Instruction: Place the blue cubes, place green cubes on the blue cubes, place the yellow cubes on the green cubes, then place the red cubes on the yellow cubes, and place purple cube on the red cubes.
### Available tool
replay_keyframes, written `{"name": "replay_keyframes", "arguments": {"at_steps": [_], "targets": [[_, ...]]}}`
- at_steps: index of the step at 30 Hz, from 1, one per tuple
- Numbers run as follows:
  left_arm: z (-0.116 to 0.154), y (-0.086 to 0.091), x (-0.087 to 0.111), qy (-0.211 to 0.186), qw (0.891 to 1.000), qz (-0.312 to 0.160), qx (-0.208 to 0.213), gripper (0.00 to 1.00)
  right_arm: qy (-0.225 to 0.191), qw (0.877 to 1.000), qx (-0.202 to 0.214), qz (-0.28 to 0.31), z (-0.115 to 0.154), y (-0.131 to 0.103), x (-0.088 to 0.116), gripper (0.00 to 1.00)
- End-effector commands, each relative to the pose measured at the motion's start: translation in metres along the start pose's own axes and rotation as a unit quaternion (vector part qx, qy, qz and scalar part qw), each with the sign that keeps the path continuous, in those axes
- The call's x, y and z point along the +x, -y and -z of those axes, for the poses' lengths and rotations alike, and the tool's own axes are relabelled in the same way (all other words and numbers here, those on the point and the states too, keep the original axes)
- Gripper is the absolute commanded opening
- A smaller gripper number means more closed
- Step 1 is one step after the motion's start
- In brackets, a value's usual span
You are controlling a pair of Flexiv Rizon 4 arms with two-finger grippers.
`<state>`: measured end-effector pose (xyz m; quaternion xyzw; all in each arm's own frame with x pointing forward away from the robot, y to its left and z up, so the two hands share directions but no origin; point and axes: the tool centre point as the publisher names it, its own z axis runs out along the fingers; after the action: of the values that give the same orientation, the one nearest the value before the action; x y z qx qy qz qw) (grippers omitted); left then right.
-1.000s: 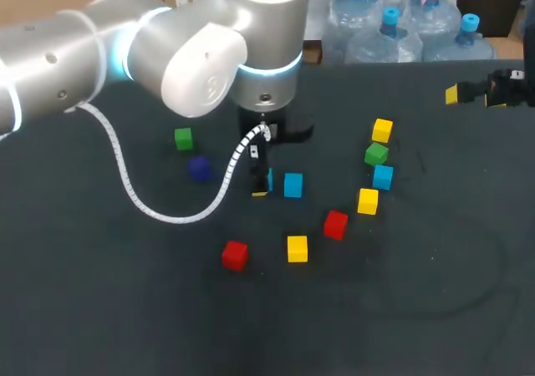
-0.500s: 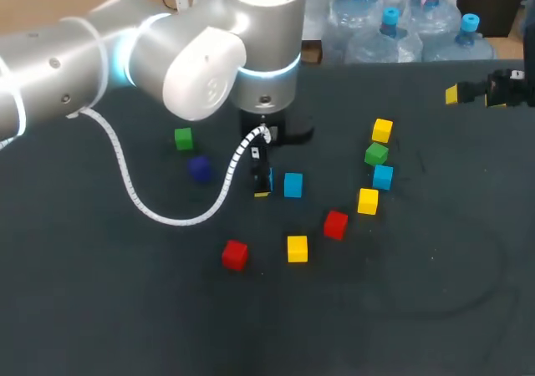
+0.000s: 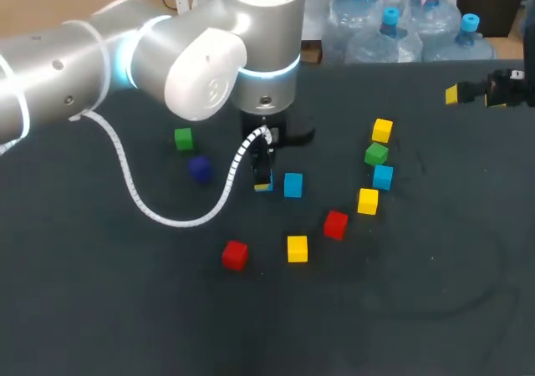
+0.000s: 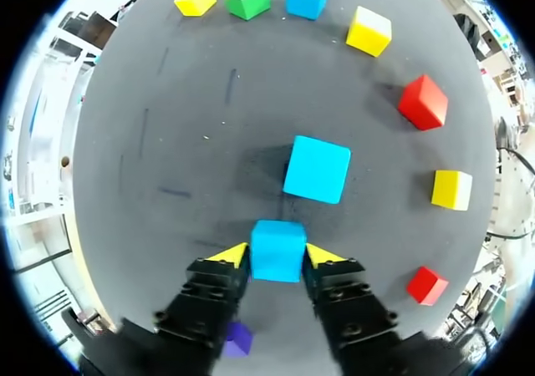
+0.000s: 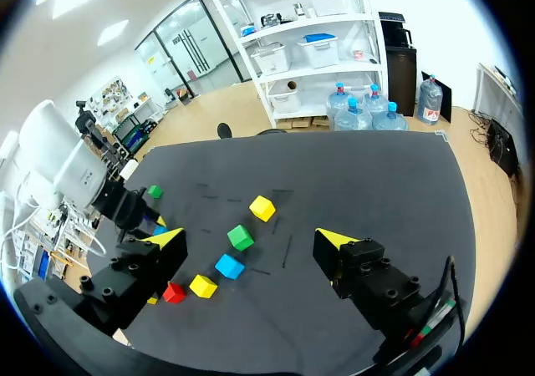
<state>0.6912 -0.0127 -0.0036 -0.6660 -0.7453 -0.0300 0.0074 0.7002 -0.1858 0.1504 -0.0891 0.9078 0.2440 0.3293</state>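
The left pincer (image 4: 277, 257) is closed on a blue cube (image 4: 278, 246), low over the worktop (image 4: 192, 142) just beside a second blue cube (image 4: 317, 169). The right pincer (image 5: 249, 237) hangs wide open and empty. I judge the blue-placing step is in hand: next, seat it by its neighbour and release.

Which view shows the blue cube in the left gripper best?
Left wrist view: the held blue cube sits squarely between the left gripper's tips. Head view shows only a sliver of it; in the right wrist view it is too small to tell.

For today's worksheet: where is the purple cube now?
Head view, left side: the purple cube lies beside the lone green cube, left of the left gripper.
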Motion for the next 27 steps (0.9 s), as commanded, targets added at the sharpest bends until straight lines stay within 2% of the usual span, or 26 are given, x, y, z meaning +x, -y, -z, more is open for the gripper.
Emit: {"name": "replay_keyframes", "arguments": {"at_steps": [1,2,3,4,15,27], "targets": [[-0.003,0.004,0.001,0.002,1.0,-0.001,0.002,0.17,0.0,1.0,0.002,0.0,0.0,-0.001,0.0,1.0],[-0.004,0.006,0.001,0.002,1.0,-0.002,0.003,0.14,0.0,1.0,0.002,0.0,0.0,-0.001,0.0,1.0],[-0.005,0.007,0.001,0.002,1.0,-0.002,0.005,0.04,0.0,1.0,0.002,0.0,0.0,-0.001,0.0,1.0],[-0.005,0.008,0.001,0.002,1.0,-0.002,0.006,0.0,0.0,1.0,0.002,0.0,0.0,-0.001,0.0,1.0],[-0.004,0.017,0.009,-0.004,1.0,0.009,0.007,0.0,0.0,1.0,0.002,0.0,0.0,-0.001,0.0,1.0],[0.0,0.013,0.006,-0.005,1.0,0.008,-0.003,0.0,0.0,1.0,0.002,0.0,0.0,-0.001,0.0,1.0]]}}
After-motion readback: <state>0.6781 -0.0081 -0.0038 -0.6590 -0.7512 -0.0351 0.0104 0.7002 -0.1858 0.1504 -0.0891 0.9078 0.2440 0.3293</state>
